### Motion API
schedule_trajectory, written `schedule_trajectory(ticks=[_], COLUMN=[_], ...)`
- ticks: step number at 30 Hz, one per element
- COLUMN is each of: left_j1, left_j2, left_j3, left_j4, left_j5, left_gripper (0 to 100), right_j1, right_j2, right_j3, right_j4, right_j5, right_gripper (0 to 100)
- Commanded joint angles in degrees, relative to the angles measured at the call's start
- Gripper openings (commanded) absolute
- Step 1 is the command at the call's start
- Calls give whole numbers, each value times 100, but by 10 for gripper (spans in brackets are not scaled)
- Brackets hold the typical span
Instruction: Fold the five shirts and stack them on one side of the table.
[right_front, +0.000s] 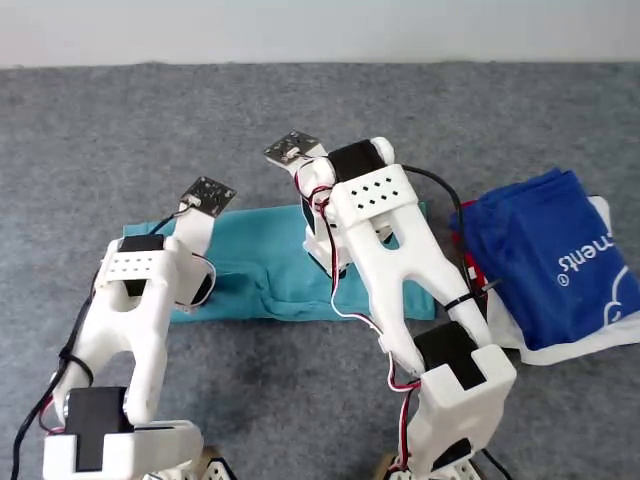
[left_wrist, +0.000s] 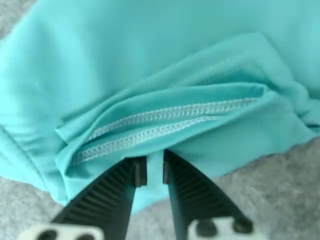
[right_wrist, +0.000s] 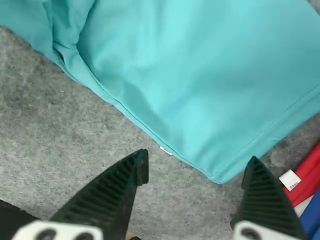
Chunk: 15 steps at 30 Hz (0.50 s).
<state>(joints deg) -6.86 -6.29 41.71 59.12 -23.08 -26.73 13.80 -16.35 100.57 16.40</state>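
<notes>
One grey, felt-like cover spreads over the whole desk (right_front: 520, 120), and a pale wall (right_front: 320, 30) runs behind its far edge.

Both white arms bend forward and down over the middle of the desk. The left arm (right_front: 130, 330) leans over the near left part of a teal shirt (right_front: 260, 270). Its left hand (left_wrist: 150, 172) is clenched on the cloth, with the two dark fingertips pinching a thin ridge of the teal shirt (left_wrist: 150, 60) between them. This is right at the shirt's near edge, just below a folded-over hem (left_wrist: 165, 117) with white stitching. The right arm (right_front: 400, 260) reaches over the shirt's right part. Its right hand (right_wrist: 197, 160) is released, the fingers spread wide and grasping nothing. It hangs over bare grey desk just beside the near edge of the teal shirt (right_wrist: 200, 75), close to that shirt's corner.

The teal shirt lies as a long flat band across the desk's centre, partly hidden under both arms.

A stack of folded shirts sits on the right arm's side, near the teal shirt's end. A blue shirt (right_front: 540, 260) is on top and a white shirt (right_front: 560, 345) shows beneath it. A strip of red shirt (right_front: 470, 265) peeks out at the edge facing the right arm.
</notes>
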Motion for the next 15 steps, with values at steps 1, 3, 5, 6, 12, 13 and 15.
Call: schedule_trajectory(ticks=[1, 3, 5, 6, 12, 13, 15], left_j1=[70, 70, 70, 62, 62, 62, 70], left_j2=[-193, -193, -193, -193, -193, -193, -193], left_j3=[-110, -119, -127, -127, -136, -136, -101], left_j4=[-97, -105, -185, -237, -844, -923, -1029], left_j5=[149, 132, 123, 123, 149, 149, 149], left_gripper=[69, 69, 69, 69, 69, 69, 69], right_j1=[-22, -31, -31, -31, -22, -22, -22], right_j2=[-347, -338, -338, -330, -312, -312, -312], right_j3=[-18, -18, -18, -18, 0, 0, 0], right_j4=[207, 207, 207, 207, 163, 145, 136], right_j5=[-26, -26, -26, -26, -26, -26, -26], right_gripper=[307, 307, 307, 307, 307, 307, 307])
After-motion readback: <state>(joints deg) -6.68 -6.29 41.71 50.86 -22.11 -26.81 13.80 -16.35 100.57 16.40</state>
